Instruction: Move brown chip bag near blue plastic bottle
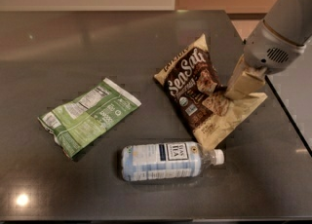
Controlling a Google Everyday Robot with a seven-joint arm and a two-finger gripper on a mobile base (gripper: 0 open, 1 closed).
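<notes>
Chip bag: flat on table, directly under gripper, which is closed on one side of it. Probably light, soft, crinkly and slippery; pinch a crimped edge. Bottle lies near, camera-side of gripper.

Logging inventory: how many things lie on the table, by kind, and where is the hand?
Snack bags: 2, the brown chip bag and the green-and-white bag
Bottles: 1, the blue plastic bottle
Total: 3
The hand is at the brown chip bag's cream edge.
</notes>
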